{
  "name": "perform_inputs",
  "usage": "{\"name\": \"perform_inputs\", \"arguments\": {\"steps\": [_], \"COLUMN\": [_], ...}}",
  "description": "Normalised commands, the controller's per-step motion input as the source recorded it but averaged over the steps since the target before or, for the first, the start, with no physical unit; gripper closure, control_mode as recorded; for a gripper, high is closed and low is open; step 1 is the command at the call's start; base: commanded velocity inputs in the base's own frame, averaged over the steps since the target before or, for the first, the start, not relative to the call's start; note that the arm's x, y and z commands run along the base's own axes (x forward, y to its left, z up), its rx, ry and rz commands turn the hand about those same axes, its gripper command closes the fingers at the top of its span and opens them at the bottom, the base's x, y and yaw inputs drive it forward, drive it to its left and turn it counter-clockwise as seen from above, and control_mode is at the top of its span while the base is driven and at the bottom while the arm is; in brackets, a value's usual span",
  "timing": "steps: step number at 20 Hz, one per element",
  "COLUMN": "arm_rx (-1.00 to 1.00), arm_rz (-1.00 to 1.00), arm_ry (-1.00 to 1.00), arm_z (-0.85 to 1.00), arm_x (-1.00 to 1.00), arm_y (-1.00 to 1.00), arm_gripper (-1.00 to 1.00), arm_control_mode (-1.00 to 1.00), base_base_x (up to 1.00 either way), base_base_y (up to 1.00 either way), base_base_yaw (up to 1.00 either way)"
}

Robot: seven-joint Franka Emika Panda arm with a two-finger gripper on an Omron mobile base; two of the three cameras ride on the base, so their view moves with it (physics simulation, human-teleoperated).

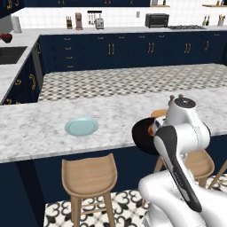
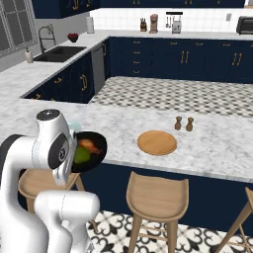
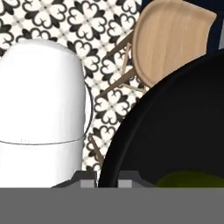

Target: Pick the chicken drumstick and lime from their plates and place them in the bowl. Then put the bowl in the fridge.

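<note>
My gripper [image 3: 107, 180] is shut on the rim of the glossy black bowl [image 2: 94, 148], one fingertip on each side of the wall. The bowl [image 1: 142, 135] hangs in the air at the counter's front edge, above a stool and the tiled floor, partly hidden by my arm. Inside it lie the orange-brown chicken drumstick [image 2: 89, 145] and the green lime [image 2: 81, 156]; the lime [image 3: 192, 179] also shows at the bowl's bottom in the hand view. The light-blue plate [image 1: 81, 126] and the wooden plate [image 2: 156, 142] lie bare on the counter. The fridge is out of view.
Wooden stools [image 1: 88, 177] [image 2: 157, 195] stand along the marble counter's [image 1: 35, 128] front edge, one of them [image 3: 170, 39] below the bowl. Two small brown shakers [image 2: 184, 123] stand behind the wooden plate. A sink [image 2: 59, 53] is at the far left.
</note>
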Motion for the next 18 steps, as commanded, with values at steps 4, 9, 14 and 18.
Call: {"name": "perform_inputs", "arguments": {"steps": [4, 9, 14, 18], "arm_rx": [0.0, -0.01, 0.0, 0.0], "arm_rz": [0.0, 0.0, 0.0, 0.0], "arm_ry": [0.0, -0.05, 0.0, 0.0], "arm_z": [-0.02, -0.15, 0.0, 0.0], "arm_x": [-0.85, -0.26, 0.0, 0.0], "arm_y": [-0.19, -0.01, 0.0, 0.0], "arm_gripper": [1.0, 1.0, 1.0, 1.0], "arm_control_mode": [-1.0, -1.0, -1.0, -1.0], "base_base_x": [0.0, 0.0, 0.0, 0.0], "base_base_y": [0.0, 0.0, 0.0, 0.0], "base_base_yaw": [0.0, 0.0, 0.0, 0.0]}}
